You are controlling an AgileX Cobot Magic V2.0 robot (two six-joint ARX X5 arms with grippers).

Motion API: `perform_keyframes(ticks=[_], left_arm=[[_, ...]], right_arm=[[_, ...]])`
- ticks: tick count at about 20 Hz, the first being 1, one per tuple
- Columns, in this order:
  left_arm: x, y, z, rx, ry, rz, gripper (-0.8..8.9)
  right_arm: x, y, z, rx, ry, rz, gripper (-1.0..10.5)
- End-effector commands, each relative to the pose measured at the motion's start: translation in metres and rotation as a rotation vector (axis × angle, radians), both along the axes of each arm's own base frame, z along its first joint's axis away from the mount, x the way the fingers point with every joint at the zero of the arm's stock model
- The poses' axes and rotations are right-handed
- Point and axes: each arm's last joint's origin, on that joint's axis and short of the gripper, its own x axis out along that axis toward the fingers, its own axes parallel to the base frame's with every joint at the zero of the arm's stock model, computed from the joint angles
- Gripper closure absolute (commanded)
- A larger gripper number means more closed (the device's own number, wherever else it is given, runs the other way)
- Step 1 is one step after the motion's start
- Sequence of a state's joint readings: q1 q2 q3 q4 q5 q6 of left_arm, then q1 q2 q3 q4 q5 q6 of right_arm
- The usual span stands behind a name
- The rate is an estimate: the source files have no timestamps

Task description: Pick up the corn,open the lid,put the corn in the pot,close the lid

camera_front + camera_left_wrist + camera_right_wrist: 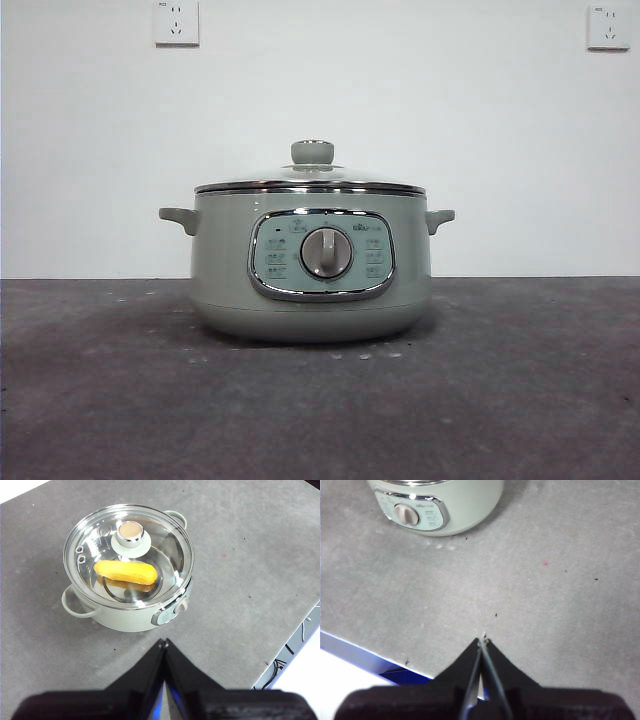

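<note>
Front view shows the pot standing alone on the grey desk, its chrome-framed control panel and silver dial facing the camera, with the lid seated flat on its rim and the pale green knob upright on top; two wall sockets sit high on the white wall behind, and neither arm appears here. From the left wrist view, the left tool hangs above the desk with its two black jaws pressed together and nothing between them; the pot lies ahead of its tips and apart from them. Through the clear glass the corn is seen lying on its side inside the pot, just beside the knob. From the right wrist view, the right tool likewise has its jaws closed on nothing, over bare desk near the desk's edge, with the pot's panel side well ahead of its tips. Cables hang past the desk's edge in the left wrist view.
</note>
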State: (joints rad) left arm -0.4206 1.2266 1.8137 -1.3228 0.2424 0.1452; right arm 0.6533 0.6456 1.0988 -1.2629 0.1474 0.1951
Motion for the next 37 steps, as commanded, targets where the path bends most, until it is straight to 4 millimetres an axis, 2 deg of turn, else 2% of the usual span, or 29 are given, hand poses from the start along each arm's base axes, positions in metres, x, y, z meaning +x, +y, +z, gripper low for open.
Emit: perform_keyframes(ticks=[1,9,12,16,18,20,22,27,31,34,37], left_arm=[[0.001,0.0,-0.001,-0.004,0.004,0.008,8.17],[0.005,-0.002,0.004,-0.028,-0.055,0.016,8.17],[0.013,0.001,0.012,-0.043,-0.182,0.016,8.17],[0.003,0.029,0.033,-0.099,-0.452,0.034,8.17],[-0.008,0.042,0.029,-0.154,-0.555,0.001,8.17],[-0.017,0.054,0.007,-0.165,-0.627,0.041,8.17],[-0.024,0.063,-0.028,-0.142,-0.662,0.118,8.16],[-0.043,0.074,-0.141,-0.111,-0.683,0.229,8.16],[-0.05,0.076,-0.219,-0.128,-0.63,0.363,8.17],[-0.055,0.077,-0.264,-0.125,-0.575,0.422,8.17],[-0.057,0.079,-0.296,-0.141,-0.535,0.508,8.17]], right_arm=[[0.001,0.001,-0.001,0.004,0.002,-0.008,9.5],[0.001,0.001,-0.001,0.004,0.002,-0.008,9.5],[0.001,0.001,-0.001,0.004,0.002,-0.008,9.5],[0.001,0.001,-0.001,0.004,0.002,-0.008,9.5],[0.001,0.001,-0.001,0.004,0.002,-0.008,9.5],[0.001,0.001,-0.001,0.004,0.002,-0.008,9.5],[0.001,0.001,-0.001,0.004,0.002,-0.008,9.5],[0.001,0.001,-0.001,0.004,0.002,-0.008,9.5],[0.001,0.001,-0.001,0.004,0.002,-0.008,9.5],[0.001,0.001,-0.001,0.004,0.002,-0.008,9.5],[0.001,0.001,-0.001,0.004,0.002,-0.008,9.5]])
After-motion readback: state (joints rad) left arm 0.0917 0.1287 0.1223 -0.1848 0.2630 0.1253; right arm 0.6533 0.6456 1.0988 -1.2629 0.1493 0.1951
